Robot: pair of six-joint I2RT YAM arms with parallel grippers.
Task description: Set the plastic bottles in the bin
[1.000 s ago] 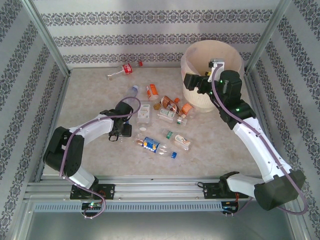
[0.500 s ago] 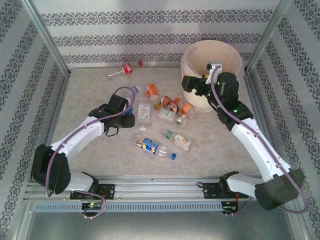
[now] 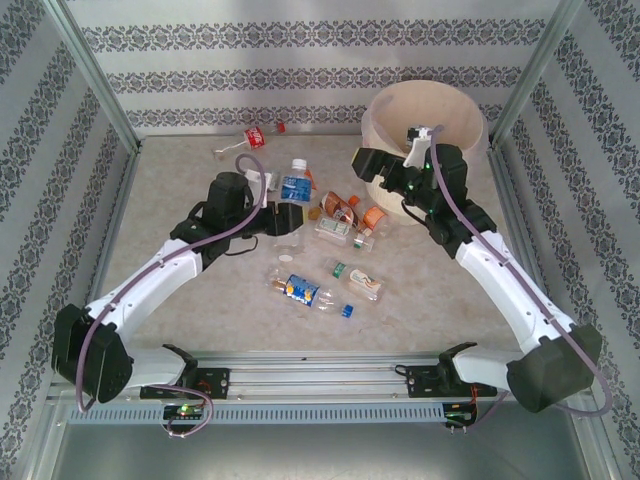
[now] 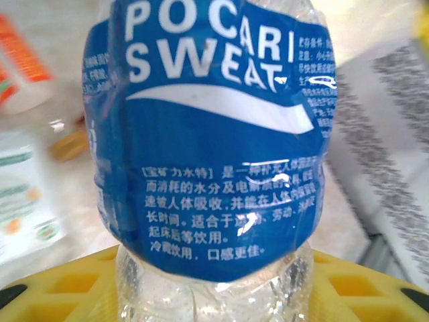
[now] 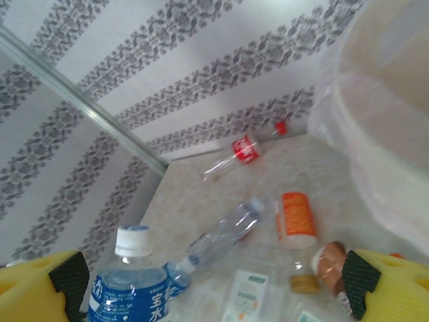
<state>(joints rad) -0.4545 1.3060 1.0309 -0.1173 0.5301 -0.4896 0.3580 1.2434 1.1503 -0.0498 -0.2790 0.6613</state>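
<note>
Top external view: the left pincer (image 3: 283,212) is clamped on a blue bottle (image 3: 294,186), held upright above the tabletop (image 3: 180,170). The right pincer (image 3: 366,163) is apart and empty, beside the bin (image 3: 390,205). Many other bottles (image 3: 300,291) lie on the tabletop, so I think most of the job is left.

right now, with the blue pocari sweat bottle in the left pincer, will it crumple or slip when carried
Probably light: the clear lower part of the blue-labelled bottle shows no liquid. Its thin walls look crinkled, so it may dent under the left pincer. The label is glossy, and the grip sits low on the body, so it could slip or tilt.
</note>
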